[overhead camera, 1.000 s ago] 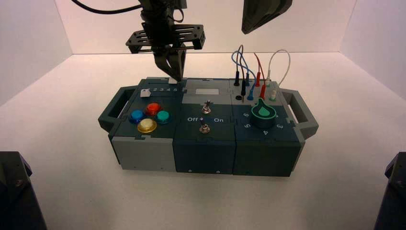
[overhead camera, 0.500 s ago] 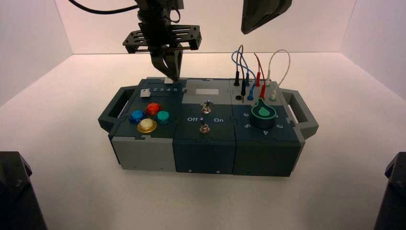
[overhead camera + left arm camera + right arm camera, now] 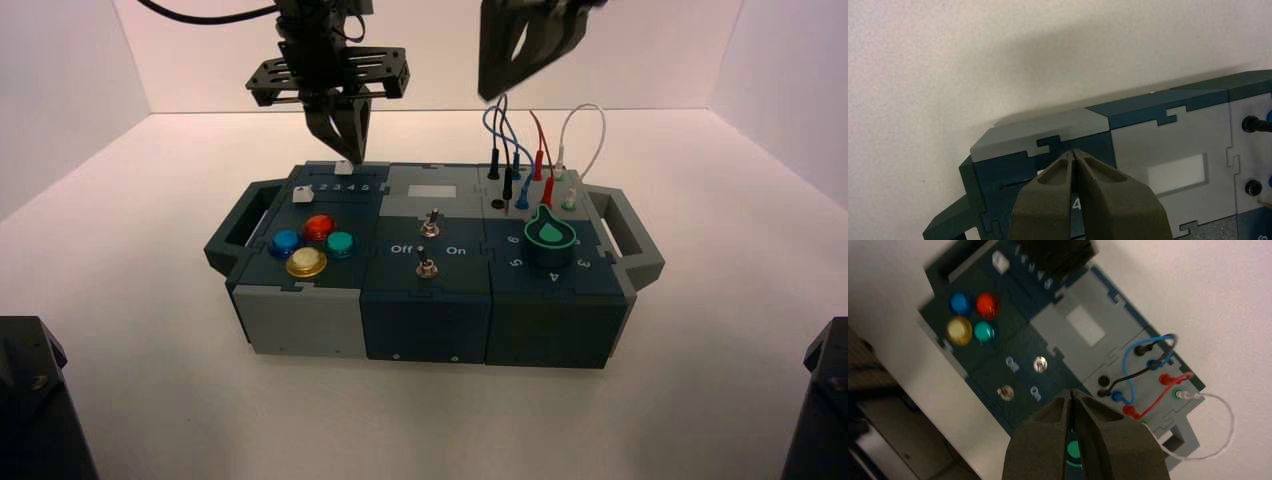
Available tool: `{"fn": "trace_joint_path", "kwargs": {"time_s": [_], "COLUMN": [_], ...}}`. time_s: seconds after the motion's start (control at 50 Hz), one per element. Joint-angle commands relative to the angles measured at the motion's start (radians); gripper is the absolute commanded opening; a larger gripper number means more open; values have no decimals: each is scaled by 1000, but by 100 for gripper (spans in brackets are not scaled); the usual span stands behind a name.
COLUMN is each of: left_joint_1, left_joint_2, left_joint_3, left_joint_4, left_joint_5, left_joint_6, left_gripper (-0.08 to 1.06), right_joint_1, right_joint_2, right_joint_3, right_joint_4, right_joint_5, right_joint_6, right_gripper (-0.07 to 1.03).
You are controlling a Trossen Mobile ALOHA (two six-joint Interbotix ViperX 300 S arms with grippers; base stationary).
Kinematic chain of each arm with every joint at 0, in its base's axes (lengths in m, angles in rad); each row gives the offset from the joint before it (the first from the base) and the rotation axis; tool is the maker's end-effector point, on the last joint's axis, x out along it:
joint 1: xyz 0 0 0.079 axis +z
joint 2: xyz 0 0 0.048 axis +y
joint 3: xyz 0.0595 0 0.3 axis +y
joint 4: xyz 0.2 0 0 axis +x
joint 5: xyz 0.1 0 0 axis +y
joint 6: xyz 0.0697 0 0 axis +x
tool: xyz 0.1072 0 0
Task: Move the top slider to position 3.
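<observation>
Above the top slider [image 3: 343, 167], left tool [image 3: 340, 150] closed

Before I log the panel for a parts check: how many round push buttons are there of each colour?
Red button: 1
Blue button: 1
Teal button: 1
Yellow button: 1
Total: 4

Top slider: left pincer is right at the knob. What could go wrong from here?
1. The left pincer is shut, with only its tips at the top slider; it may slip off that tiny knob.
2. The knob looks about level with position 3; any further push toward 2 would overshoot.
3. The left wrist view hides the knob behind the fingers, so alignment is hard to check.
The right pincer hangs shut above the box.
</observation>
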Motion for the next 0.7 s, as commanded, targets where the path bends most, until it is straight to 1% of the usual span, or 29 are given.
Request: {"fn": "trace_joint_path", "kwargs": {"time_s": [0.02, 0.04, 0.06, 0.08, 0.12, 0.14, 0.16, 0.18, 0.2, 0.26, 0.42, 0.7], "left_joint_1": [6, 6, 6, 8, 9, 9, 11, 14, 15, 15, 15, 15], "left_joint_2": [-37, -37, -37, -38, -38, -38, -38, -37, -38, -38, -48, -74], "left_joint_3": [-12, -11, -11, -11, -9, -9, -8, -8, -8, -8, -6, -6], "left_joint_4": [2, 3, 3, 3, 3, 3, 3, 3, 3, 3, 2, 3], "left_joint_5": [6, 6, 5, 6, 6, 6, 6, 5, 6, 8, 14, 34], "left_joint_6": [5, 6, 6, 6, 8, 8, 9, 11, 12, 17, 23, 28], "left_gripper": [-3, -3, -3, -3, -3, -3, -3, -3, -3, -3, -3, -3], "right_joint_1": [91, 109, 120, 140, 176, 186, 202, 215, 224, 238, 265, 282], "right_joint_2": [17, 25, 28, 32, 44, 48, 54, 60, 66, 78, 86, 84], "right_joint_3": [-26, -32, -34, -38, -51, -54, -60, -66, -72, -87, -100, -101], "right_joint_4": [-176, -215, -235, -275, -344, -357, -379, -394, -399, -394, -388, -364], "right_joint_5": [41, 57, 63, 78, 112, 120, 135, 147, 155, 166, 164, 163], "right_joint_6": [118, 149, 164, 195, 242, 253, 273, 284, 285, 284, 285, 285], "right_gripper": [-2, -2, -2, -2, -2, -2, -2, -2, -2, -2, -2, -2]}}
